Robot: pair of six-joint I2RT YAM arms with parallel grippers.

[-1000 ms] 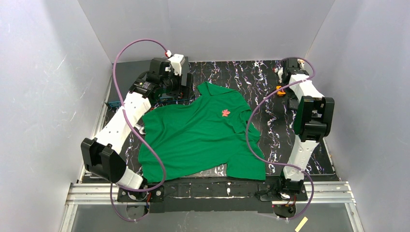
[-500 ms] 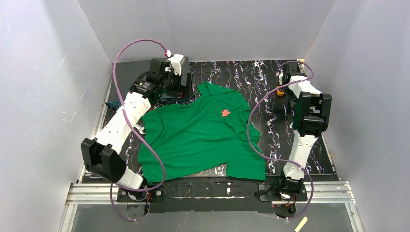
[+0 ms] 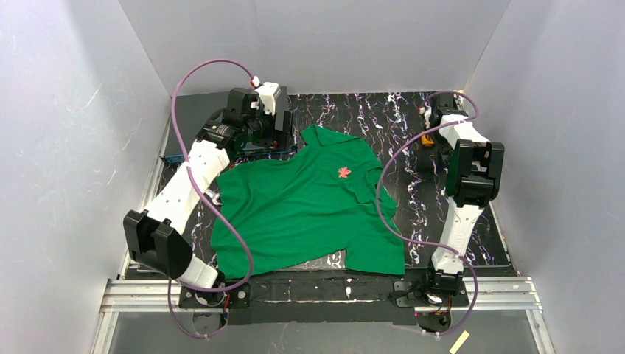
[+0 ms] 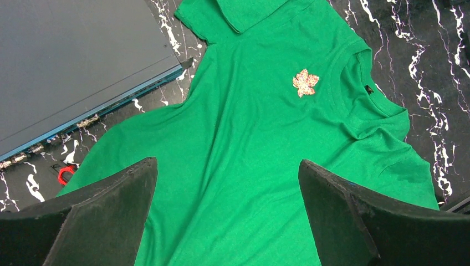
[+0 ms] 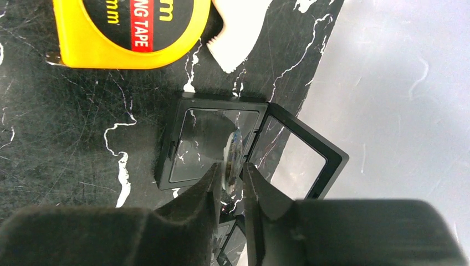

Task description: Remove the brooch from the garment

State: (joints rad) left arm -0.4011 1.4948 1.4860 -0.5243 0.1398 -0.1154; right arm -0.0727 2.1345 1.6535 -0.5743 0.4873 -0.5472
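Observation:
The garment (image 3: pixel 309 214), a bright green polo shirt, lies spread flat on the black marbled table, collar toward the right. The brooch (image 3: pixel 343 172), a tiny red-orange maple leaf, is pinned on its chest and also shows in the left wrist view (image 4: pixel 305 83). My left gripper (image 3: pixel 282 136) hovers just left of the shirt's back sleeve; its jaws (image 4: pixel 227 163) are wide open toward bare green fabric (image 4: pixel 249 166). My right gripper (image 3: pixel 433 127) is at the far back right, well away from the shirt. Its fingers (image 5: pixel 230 172) are narrowly parted around a small grey disc (image 5: pixel 234 152) standing on edge.
Under the right gripper sits an open black frame case (image 5: pixel 166 166) at the mat's edge. Beside it are a yellow tape measure (image 5: pixel 130 33) and a white plastic piece (image 5: pixel 238 33). A flat blue-grey box (image 4: pixel 72 61) lies left of the shirt, with a small red object (image 4: pixel 65 174) near it.
The right arm has come down slightly toward the table and its fingers have parted a little. The left arm and the shirt have not moved.

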